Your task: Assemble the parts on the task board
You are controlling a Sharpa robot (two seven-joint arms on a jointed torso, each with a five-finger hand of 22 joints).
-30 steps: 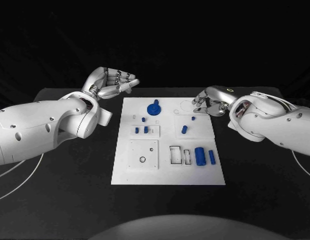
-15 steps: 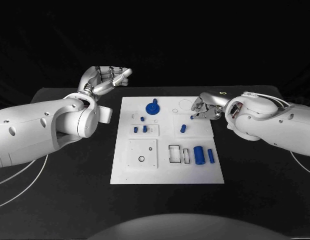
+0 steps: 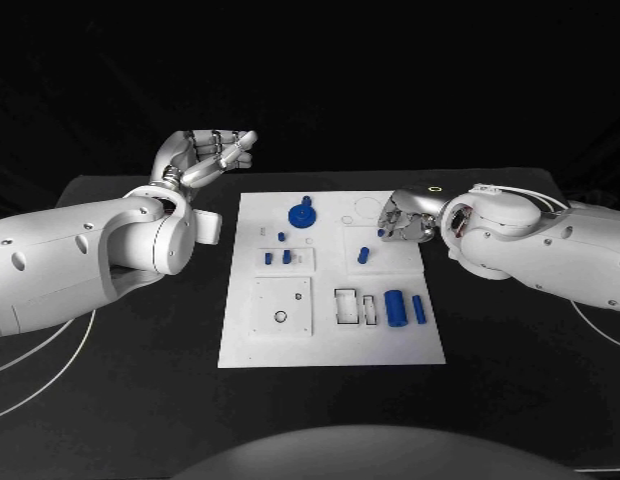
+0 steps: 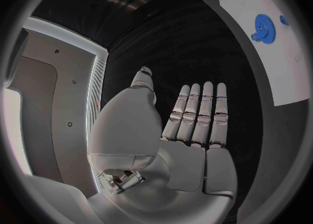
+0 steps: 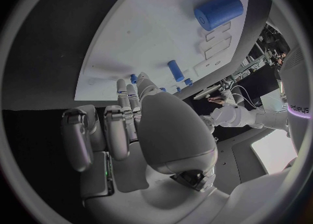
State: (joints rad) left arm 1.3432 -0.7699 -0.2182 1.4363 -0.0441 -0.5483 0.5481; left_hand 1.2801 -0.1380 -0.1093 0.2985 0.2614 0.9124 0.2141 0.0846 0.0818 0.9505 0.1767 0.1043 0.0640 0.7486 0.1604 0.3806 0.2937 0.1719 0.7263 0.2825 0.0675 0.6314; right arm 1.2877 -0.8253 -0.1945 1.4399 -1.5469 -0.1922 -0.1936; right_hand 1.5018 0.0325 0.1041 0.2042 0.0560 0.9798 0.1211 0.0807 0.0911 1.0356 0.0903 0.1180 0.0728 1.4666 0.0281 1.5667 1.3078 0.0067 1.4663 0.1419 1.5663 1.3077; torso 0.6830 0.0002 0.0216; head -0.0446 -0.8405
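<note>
The task board (image 3: 330,330) lies in the middle of the head view, a white plate on the black table (image 3: 541,380). On it, near the top centre, sits a blue gear (image 3: 303,214). In the lower right part of the board a thick blue cylinder (image 3: 395,309) lies beside a thinner blue rod (image 3: 420,308), and the square plate at the lower left of the board has round holes with dark rims. Some small blue pegs (image 3: 268,258) stand in the middle left part.

The left hand (image 3: 206,158) is in the upper left of the head view, raised over the dark table and well apart from the board. In the left wrist view its fingers (image 4: 199,114) are stretched straight and lie side by side, with the thumb apart — it holds nothing.

The right hand (image 3: 402,216) is at the upper right edge of the board, low over it. In the right wrist view its fingers (image 5: 124,109) point toward the board, some curled, but I cannot tell if the fingertips pinch a part — they are hidden behind the hand itself.
</note>
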